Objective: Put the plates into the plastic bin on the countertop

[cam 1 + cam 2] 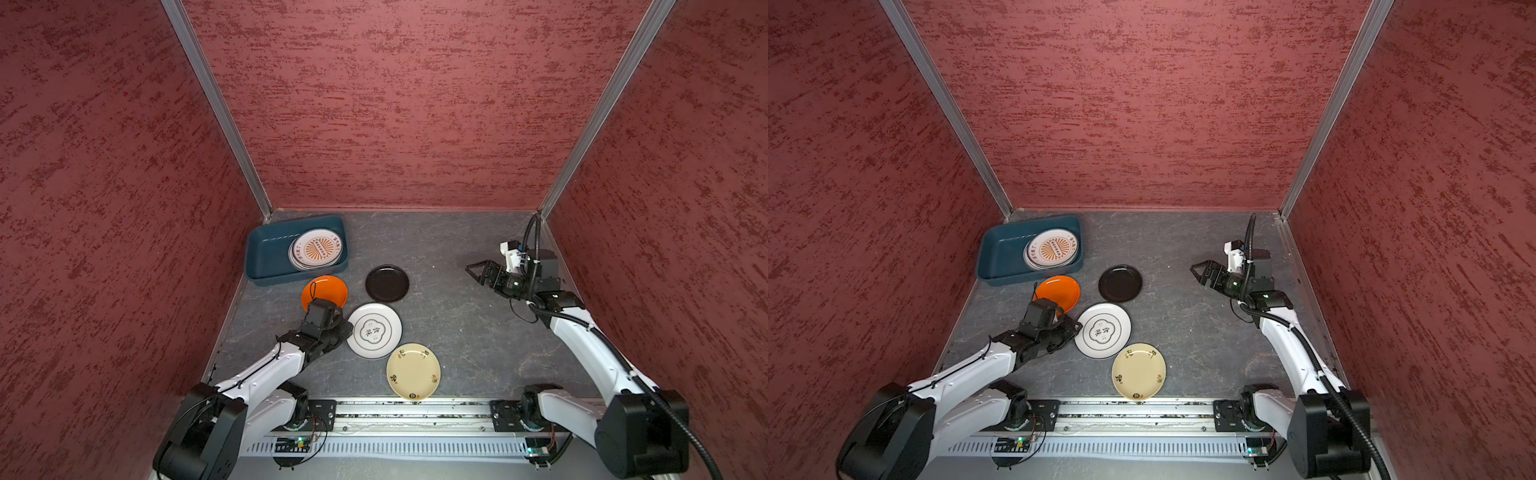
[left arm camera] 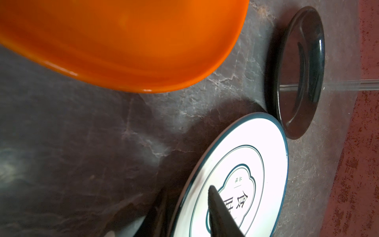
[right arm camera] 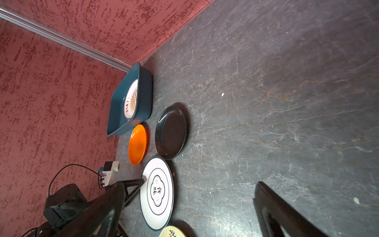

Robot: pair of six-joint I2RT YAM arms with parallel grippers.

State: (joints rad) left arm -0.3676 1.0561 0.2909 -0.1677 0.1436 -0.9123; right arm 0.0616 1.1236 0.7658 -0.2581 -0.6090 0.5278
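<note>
The plastic bin [image 1: 266, 257] stands at the back left of the countertop [image 1: 457, 332] and holds a stack of plates [image 1: 318, 249] topped by a sunburst-print one. Several more plates lie on the countertop: orange [image 1: 328, 289], black [image 1: 387, 283], white with a teal rim [image 1: 376, 330] and cream-yellow [image 1: 413, 371]. My left gripper [image 1: 349, 330] is at the white plate's left rim. In the left wrist view the left gripper [image 2: 187, 190] straddles that rim, one finger over the white plate [image 2: 246, 164], the other outside it, still apart. My right gripper [image 1: 473, 272] hangs open and empty at the right.
Red textured walls enclose the countertop on three sides. The orange plate sits close against the bin's near wall and right beside my left wrist. A metal rail [image 1: 415, 411] carrying both arm bases runs along the front edge, just in front of the cream-yellow plate.
</note>
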